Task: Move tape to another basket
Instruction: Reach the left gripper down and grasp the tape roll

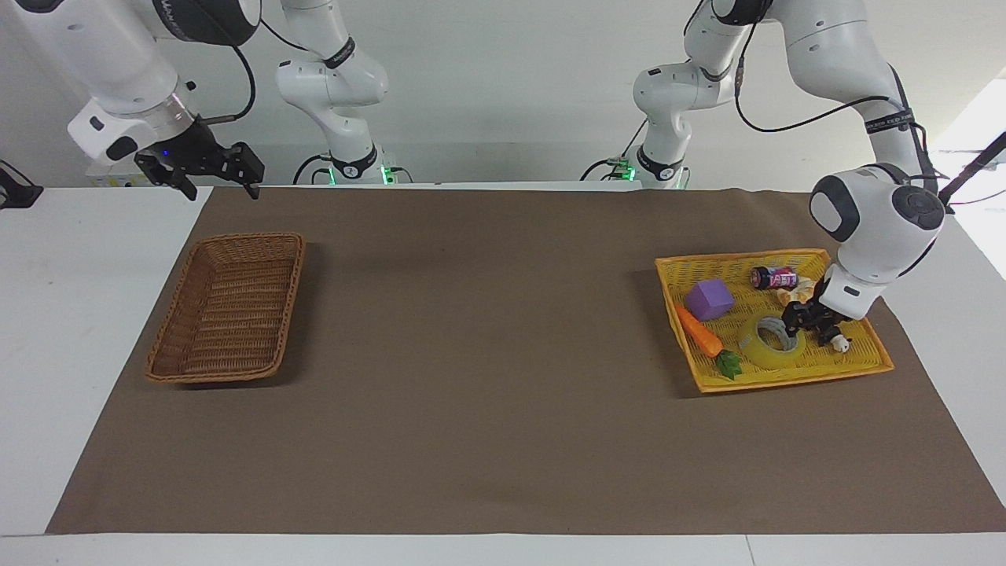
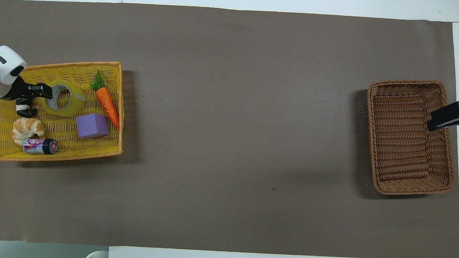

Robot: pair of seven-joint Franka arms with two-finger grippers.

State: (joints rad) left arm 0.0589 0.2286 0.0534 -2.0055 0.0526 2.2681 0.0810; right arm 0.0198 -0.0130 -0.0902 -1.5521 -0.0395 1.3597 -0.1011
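- In the yellow tray (image 1: 857,363) (image 2: 60,154), at the left arm's end of the counter (image 1: 487,409) (image 2: 230,205), the tape (image 1: 766,349) (image 2: 68,102) lies flat, hole up.
- Left hand (image 1: 795,324) (image 2: 43,92) is down at the tape's rim beside the panda toy (image 1: 838,341) (image 2: 22,108); fingers look parted, poss. one inside the core – can't tell if touching.
- Also in tray: carrot (image 1: 699,333) (image 2: 107,105), purple cube (image 1: 709,299) (image 2: 92,125), croissant (image 1: 798,294) (image 2: 27,129), can (image 1: 774,277) (image 2: 40,146).
- Wicker basket (image 1: 228,308) (image 2: 409,137) sits well apart, at the right arm's end.
- Right hand (image 1: 214,174) (image 2: 438,120) waits, released, over the basket's edge.
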